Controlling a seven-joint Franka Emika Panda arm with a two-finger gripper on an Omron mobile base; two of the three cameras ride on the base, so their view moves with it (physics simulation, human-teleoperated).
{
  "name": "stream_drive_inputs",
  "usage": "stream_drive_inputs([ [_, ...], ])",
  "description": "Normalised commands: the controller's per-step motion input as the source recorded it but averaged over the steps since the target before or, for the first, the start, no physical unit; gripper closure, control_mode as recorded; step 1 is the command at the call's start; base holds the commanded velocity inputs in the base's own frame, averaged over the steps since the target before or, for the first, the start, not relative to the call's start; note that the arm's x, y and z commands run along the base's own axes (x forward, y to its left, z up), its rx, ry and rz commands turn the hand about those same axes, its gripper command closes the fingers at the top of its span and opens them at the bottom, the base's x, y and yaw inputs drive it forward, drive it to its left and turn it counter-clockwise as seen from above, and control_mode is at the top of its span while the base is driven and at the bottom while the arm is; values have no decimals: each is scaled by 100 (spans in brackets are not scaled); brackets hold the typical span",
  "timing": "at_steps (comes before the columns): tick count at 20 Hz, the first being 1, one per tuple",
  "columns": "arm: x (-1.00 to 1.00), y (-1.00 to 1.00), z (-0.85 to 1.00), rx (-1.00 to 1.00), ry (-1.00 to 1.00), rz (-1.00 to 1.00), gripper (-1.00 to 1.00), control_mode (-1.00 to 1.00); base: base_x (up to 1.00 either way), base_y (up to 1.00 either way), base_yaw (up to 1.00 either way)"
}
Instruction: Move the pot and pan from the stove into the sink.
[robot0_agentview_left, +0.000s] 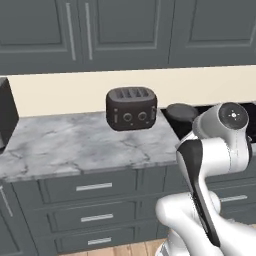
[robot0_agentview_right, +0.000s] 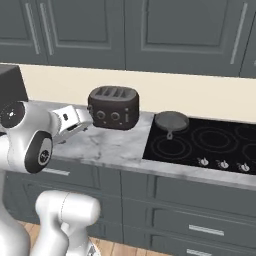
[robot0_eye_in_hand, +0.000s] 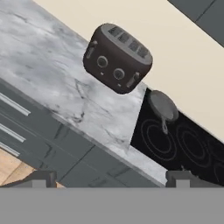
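The right base view lays out the black stove (robot0_agentview_right: 205, 142) with its ring marks and row of knobs, where the left base view has the arm covering most of it. The marble counter (robot0_agentview_left: 75, 145) runs left of the stove. A dark toaster (robot0_agentview_right: 113, 107) stands on the counter just beside the stove's left edge. The pan (robot0_agentview_right: 171, 121) sits on the stove's back left burner, handle toward the front. The gripper (robot0_eye_in_hand: 112, 178) hangs over the counter's front with its fingers wide apart, holding nothing.
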Motion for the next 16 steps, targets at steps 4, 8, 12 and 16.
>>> stream_drive_inputs([
  [4,0,0,0,0,0,0,-100,100,0,-89,0],
  [8,0,0,0,0,0,0,-100,100,0,-76,0],
  [12,0,0,0,0,0,0,-100,100,0,-39,0],
  [16,0,0,0,0,0,0,-100,100,17,-7,0],
])
